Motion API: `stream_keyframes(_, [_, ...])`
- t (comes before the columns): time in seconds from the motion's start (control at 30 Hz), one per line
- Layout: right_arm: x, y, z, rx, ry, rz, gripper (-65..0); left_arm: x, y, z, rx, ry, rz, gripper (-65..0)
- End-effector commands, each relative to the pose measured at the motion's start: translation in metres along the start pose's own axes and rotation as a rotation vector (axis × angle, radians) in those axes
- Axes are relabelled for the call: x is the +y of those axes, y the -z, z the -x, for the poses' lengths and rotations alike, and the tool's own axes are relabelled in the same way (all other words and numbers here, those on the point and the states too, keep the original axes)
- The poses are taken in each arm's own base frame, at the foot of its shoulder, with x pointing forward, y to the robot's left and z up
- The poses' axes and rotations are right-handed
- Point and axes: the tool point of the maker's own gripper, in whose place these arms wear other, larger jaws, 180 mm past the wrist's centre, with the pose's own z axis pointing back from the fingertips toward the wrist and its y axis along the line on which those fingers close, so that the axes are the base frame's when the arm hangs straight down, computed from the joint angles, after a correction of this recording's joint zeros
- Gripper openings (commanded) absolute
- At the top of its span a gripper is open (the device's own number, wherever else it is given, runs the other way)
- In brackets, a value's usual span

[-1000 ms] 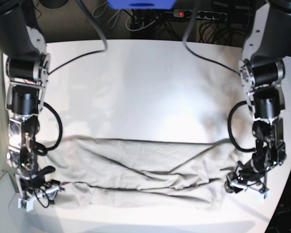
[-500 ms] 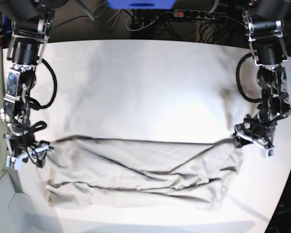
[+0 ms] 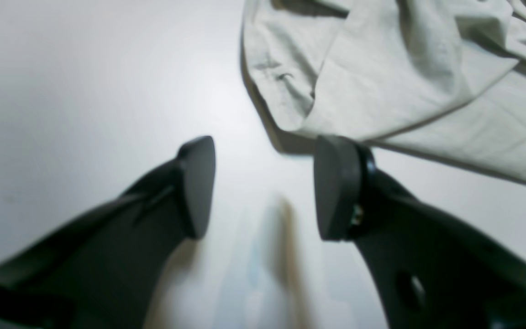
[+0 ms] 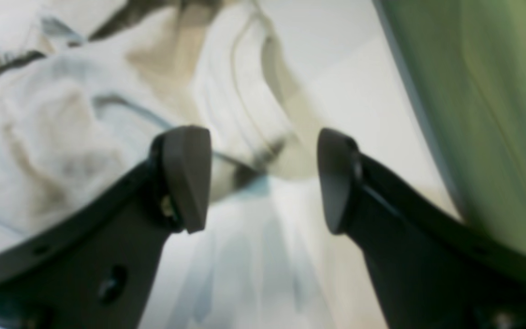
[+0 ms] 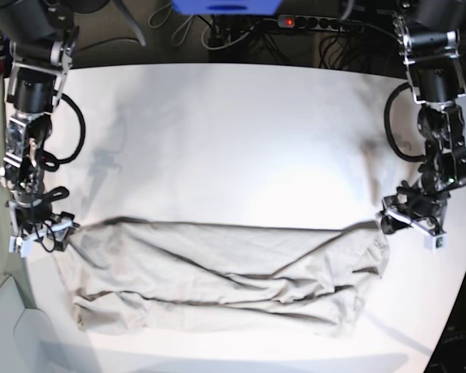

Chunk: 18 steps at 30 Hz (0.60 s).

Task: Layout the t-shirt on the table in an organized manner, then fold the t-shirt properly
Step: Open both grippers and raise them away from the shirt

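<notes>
Lying across the near half of the table [image 5: 233, 132], the t-shirt [image 5: 217, 276] is spread wide but wrinkled; folding remains undone. The left gripper [image 3: 263, 187] and right gripper [image 4: 263, 176] gape at its corners, holding nothing.

Beyond the far edge, a power strip [image 5: 314, 23] and tangled cables [image 5: 225, 33] lie in shadow.

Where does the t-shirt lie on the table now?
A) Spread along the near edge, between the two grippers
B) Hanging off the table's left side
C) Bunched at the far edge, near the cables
A: the t-shirt stretches wide along the near part of the table, with the left gripper and the right gripper at its two ends.
</notes>
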Motion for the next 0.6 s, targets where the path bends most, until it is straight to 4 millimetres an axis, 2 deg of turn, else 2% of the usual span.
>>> stream_keyframes(0.0, [-0.010, 0.003, -0.027, -0.062, -0.008, 0.013, -27.7, 0.002, -0.005, -0.020, -0.054, 0.013, 0.000, -31.2])
stream_keyframes(0.1, [-0.018, 0.012, -0.016, -0.024, 0.020, 0.029, -27.7, 0.004, -0.006, -0.011, -0.040, 0.008, -0.002, -31.2])
stream_keyframes(0.13, [-0.023, 0.014, -0.018, -0.017, 0.024, 0.036, -27.7, 0.004, -0.006, -0.011, -0.041, 0.008, -0.002, -31.2])
stream_keyframes(0.23, [-0.013, 0.020, -0.023, -0.012, 0.027, -0.025, -27.7, 0.004, -0.006, -0.010, -0.040, 0.008, -0.002, -31.2])
stream_keyframes(0.3, [-0.009, 0.021, -0.026, -0.018, 0.025, -0.041, -27.7, 0.007, -0.008, -0.002, -0.024, 0.009, -0.005, -31.2])
stream_keyframes(0.43, [-0.001, 0.024, -0.034, -0.034, 0.031, -0.056, -27.7, 0.006, -0.010, -0.002, -0.027, 0.017, -0.003, -31.2])
stream_keyframes(0.57, [0.010, 0.026, -0.031, -0.023, 0.015, -0.076, -27.7, 0.002, -0.016, 0.000, -0.036, 0.038, 0.003, -31.2])
